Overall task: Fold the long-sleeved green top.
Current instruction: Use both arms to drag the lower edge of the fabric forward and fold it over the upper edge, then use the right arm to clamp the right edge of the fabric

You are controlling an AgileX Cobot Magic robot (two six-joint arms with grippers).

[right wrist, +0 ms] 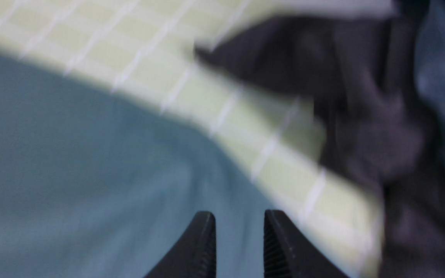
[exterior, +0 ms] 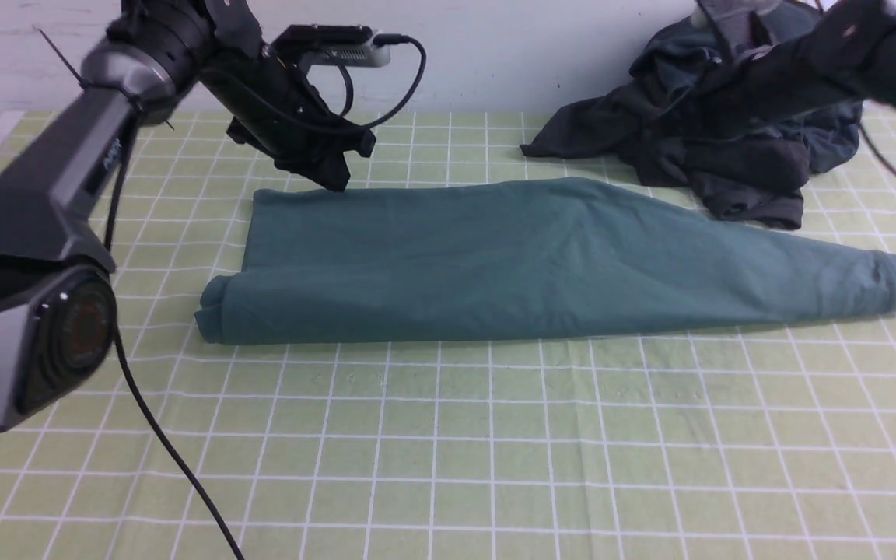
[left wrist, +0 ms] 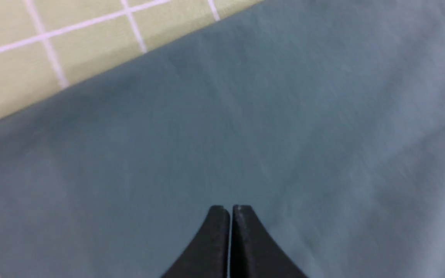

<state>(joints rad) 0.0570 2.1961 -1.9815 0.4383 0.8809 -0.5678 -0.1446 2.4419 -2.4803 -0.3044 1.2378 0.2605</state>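
The green long-sleeved top point(exterior: 495, 257) lies folded into a long band across the checked cloth, with a rolled end at the left and a cuff point(exterior: 895, 284) at the right. My left gripper point(exterior: 335, 180) hangs at the band's far left corner. In the left wrist view it point(left wrist: 230, 208) is shut, with nothing between the fingers, just above the green fabric point(left wrist: 245, 135). My right arm point(exterior: 806, 62) is blurred at the upper right. In the right wrist view its gripper point(right wrist: 240, 216) stands open and empty over the top's far edge point(right wrist: 72, 154).
A dark charcoal heap of clothes point(exterior: 736, 148) sits at the back right, touching the top's far edge, and shows blurred in the right wrist view point(right wrist: 381, 135). The yellow-green checked cloth point(exterior: 448, 435) covers the table. A black cable point(exterior: 168, 451) runs down the front left.
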